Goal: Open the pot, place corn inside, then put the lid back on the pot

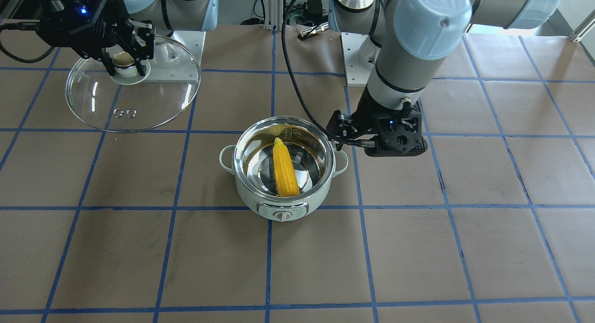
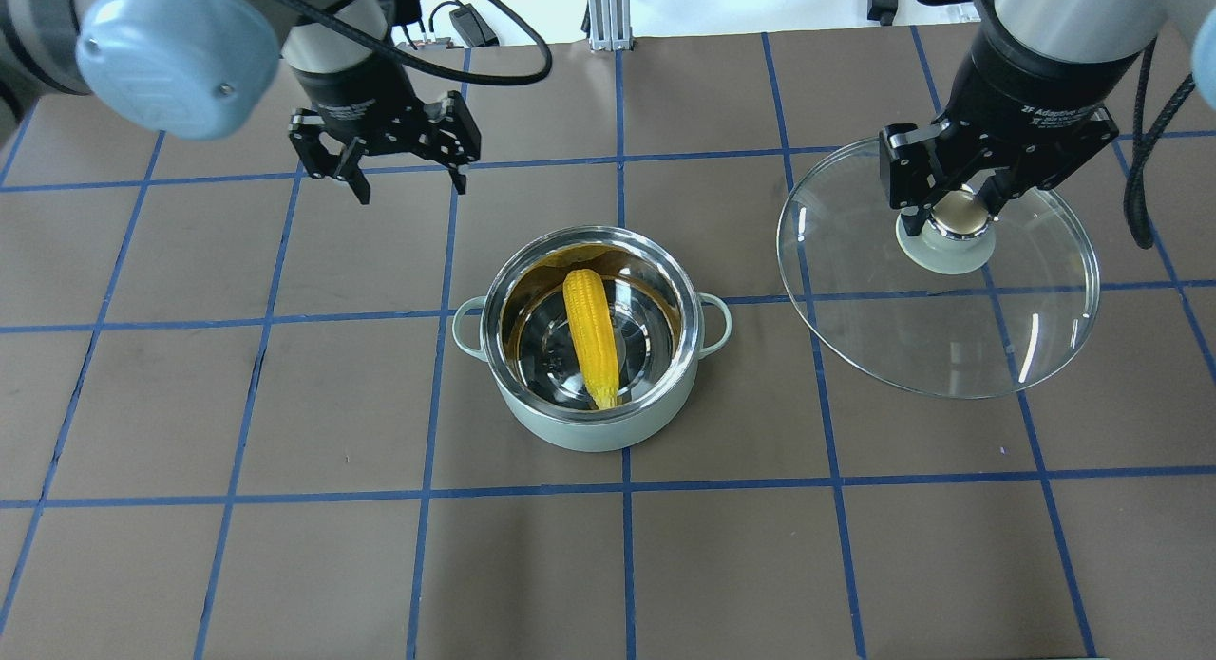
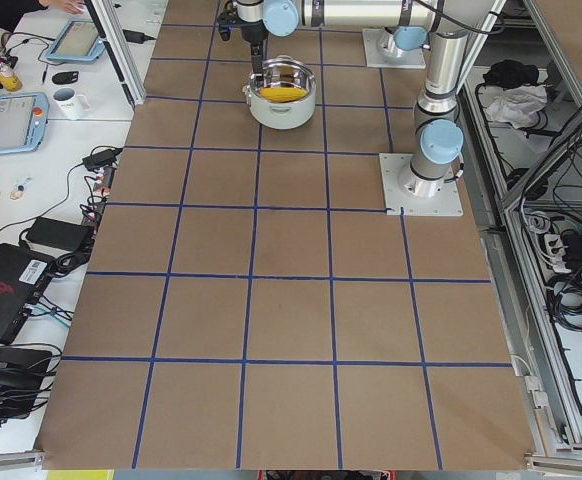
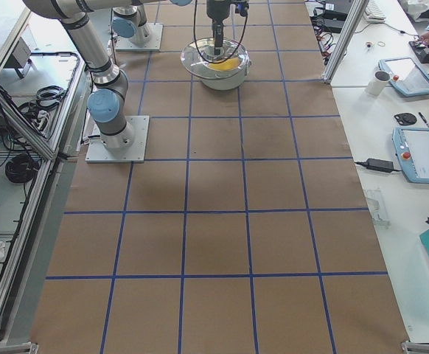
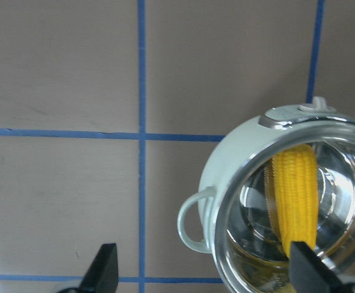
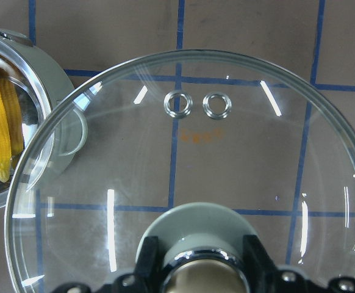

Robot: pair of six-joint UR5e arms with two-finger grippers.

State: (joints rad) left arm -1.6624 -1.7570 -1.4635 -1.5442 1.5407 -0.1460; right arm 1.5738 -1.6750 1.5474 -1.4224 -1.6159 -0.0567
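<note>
The mint-green pot (image 2: 589,434) stands uncovered at the table's middle with the yellow corn (image 2: 591,332) lying inside it, pointed end toward the robot. The pot (image 1: 258,196) and corn (image 1: 284,167) also show in the front view. My left gripper (image 2: 399,171) is open and empty, raised beside the pot on its far left; its wrist view shows the pot (image 5: 238,159) and corn (image 5: 294,195) below. My right gripper (image 2: 955,214) is shut on the knob of the glass lid (image 2: 940,332) and holds it to the right of the pot. The lid (image 6: 196,159) fills the right wrist view.
The table is covered in brown paper with a blue tape grid. The arms' base plates (image 1: 183,44) sit at the robot's side. Side tables with tablets (image 4: 421,151) and a mug (image 4: 381,80) stand beyond the far edge.
</note>
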